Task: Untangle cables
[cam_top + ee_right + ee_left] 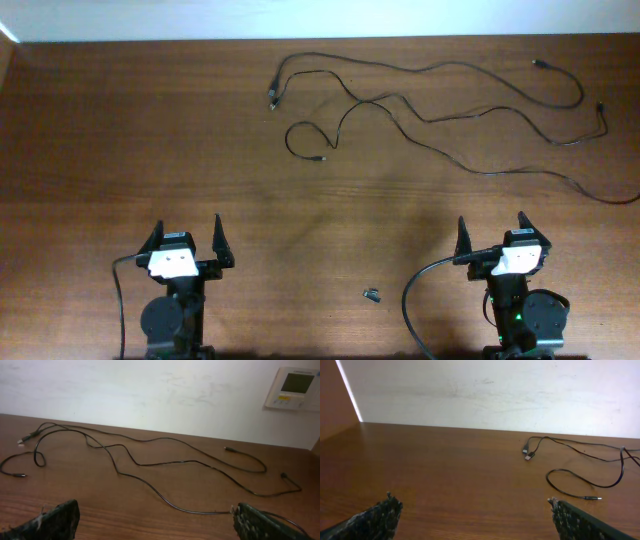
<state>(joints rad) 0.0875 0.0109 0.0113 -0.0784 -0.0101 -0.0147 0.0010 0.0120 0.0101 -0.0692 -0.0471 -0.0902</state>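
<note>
The thin black cables (440, 95) lie crossed over one another across the far half of the wooden table, from plug ends at the far centre (272, 100) to the right edge. They also show in the left wrist view (580, 467) and the right wrist view (150, 462). My left gripper (187, 240) is open and empty near the front left, well short of the cables. My right gripper (492, 232) is open and empty near the front right; one cable strand lies just beyond its fingertips (210, 510).
A tiny dark stubby piece (372, 294) lies near the front between the arms. Thick black cables run from the grippers. A white wall borders the table's far edge, with a wall panel (294, 387) at the right.
</note>
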